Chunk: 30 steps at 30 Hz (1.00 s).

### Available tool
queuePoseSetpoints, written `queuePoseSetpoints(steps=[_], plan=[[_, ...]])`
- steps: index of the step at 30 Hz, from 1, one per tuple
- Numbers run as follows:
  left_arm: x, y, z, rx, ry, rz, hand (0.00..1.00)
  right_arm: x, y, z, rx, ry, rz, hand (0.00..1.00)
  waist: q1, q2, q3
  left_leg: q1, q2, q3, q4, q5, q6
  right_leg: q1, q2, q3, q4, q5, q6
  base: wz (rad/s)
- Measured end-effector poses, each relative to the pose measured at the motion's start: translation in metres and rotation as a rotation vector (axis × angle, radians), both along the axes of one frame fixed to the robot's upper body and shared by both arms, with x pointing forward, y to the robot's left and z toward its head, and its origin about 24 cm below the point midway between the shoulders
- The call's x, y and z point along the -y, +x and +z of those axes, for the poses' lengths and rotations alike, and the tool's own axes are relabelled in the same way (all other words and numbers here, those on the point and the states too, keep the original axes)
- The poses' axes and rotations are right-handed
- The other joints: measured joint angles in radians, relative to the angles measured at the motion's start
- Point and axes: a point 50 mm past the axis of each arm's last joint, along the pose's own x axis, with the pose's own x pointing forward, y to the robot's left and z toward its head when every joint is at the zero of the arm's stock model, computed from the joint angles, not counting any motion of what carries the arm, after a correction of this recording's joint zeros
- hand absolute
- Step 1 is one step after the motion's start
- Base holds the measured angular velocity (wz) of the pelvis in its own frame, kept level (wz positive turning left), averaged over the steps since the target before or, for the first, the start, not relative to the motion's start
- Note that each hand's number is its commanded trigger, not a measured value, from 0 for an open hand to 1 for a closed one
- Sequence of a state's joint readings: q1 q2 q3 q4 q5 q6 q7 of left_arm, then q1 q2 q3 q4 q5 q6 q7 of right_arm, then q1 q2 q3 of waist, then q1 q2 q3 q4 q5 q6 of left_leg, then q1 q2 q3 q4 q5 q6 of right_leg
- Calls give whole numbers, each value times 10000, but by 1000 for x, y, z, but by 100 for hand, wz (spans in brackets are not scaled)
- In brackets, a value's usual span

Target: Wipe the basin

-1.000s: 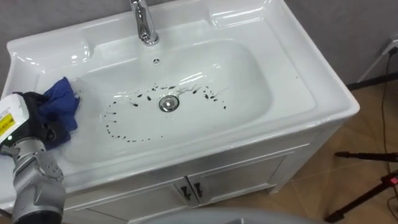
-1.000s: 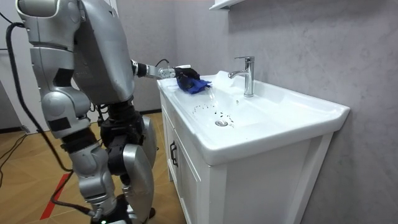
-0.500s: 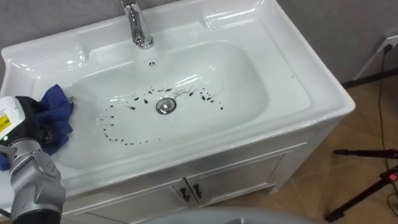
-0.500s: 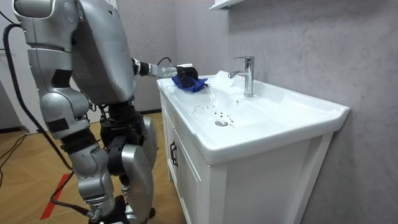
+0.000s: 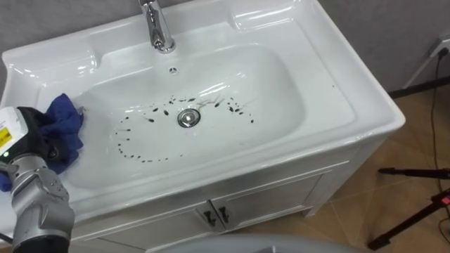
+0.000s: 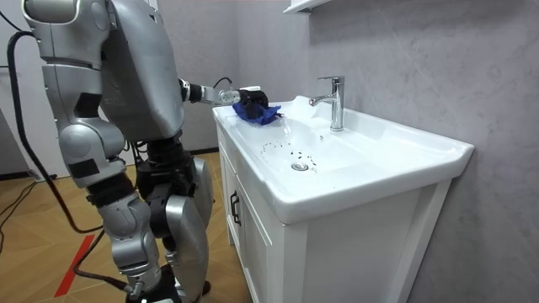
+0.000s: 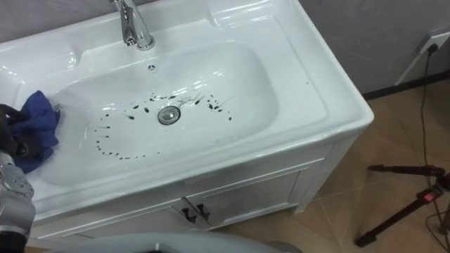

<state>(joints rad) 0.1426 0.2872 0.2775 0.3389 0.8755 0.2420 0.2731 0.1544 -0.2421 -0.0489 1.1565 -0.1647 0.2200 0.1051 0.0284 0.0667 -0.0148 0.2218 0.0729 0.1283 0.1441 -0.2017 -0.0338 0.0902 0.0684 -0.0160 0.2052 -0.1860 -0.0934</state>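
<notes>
The white basin (image 5: pixel 337 105) has dark specks (image 5: pixel 140 156) scattered round its drain (image 5: pixel 188 118), in an arc to the left and a streak to the right. A chrome tap (image 5: pixel 158 28) stands at the back rim. A crumpled blue cloth (image 5: pixel 62 119) lies at the basin's left end, and my left hand (image 5: pixel 42 144) is shut on it with dark fingers curled into the folds. In the room view the robot stands at the cabinet's left end with that hand (image 6: pixel 244 95) and the cloth (image 6: pixel 257 111) over the rim.
Below the basin is a white cabinet with two door handles (image 5: pixel 216 214). A black tripod leg (image 5: pixel 415 176) lies on the wooden floor at the right. A grey wall runs behind the tap.
My left hand has drawn the blue cloth a little to the left, toward the basin's end. Over the last half second it has hardly moved.
</notes>
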Motion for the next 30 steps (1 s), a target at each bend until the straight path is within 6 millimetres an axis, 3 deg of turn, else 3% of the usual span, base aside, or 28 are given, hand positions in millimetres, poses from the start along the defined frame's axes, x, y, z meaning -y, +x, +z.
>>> queuePoseSetpoints(steps=[10, 15, 19, 26, 30], plan=[[19, 8, 11, 781, -58, -628, 100, -4, 8, -1, 548, 162, 429, 0, -20, -149, 115, -215, -79, -14, 9, -1, -1, -66, -134, -239, -179, 8, 113, 11], [32, 14, 15, 1032, -12, -1245, 100, -9, 18, -2, 821, 362, 848, 0, -61, -232, 173, -375, -161, -163, 14, 0, -1, -73, -266, -573, -198, 2, 166, 17], [39, 17, 15, 1170, -30, -1510, 100, -12, 25, -1, 1247, 487, 880, 0, -114, -234, 177, -439, -206, -224, 11, -1, 0, -59, -329, -700, -306, -38, 233, 17], [77, 29, 14, 1187, -323, -3217, 100, -15, 27, -2, 1596, 439, 712, 0, -273, -207, 175, -545, -253, -230, 11, 0, 0, -82, -369, -725, -363, -19, 291, 4], [103, 32, 8, 949, -913, -4623, 100, -19, 31, -3, 1878, 540, 802, 0, -578, -233, 183, -542, -240, -194, 13, 0, 0, -109, -333, -654, -342, -13, 284, -10]])
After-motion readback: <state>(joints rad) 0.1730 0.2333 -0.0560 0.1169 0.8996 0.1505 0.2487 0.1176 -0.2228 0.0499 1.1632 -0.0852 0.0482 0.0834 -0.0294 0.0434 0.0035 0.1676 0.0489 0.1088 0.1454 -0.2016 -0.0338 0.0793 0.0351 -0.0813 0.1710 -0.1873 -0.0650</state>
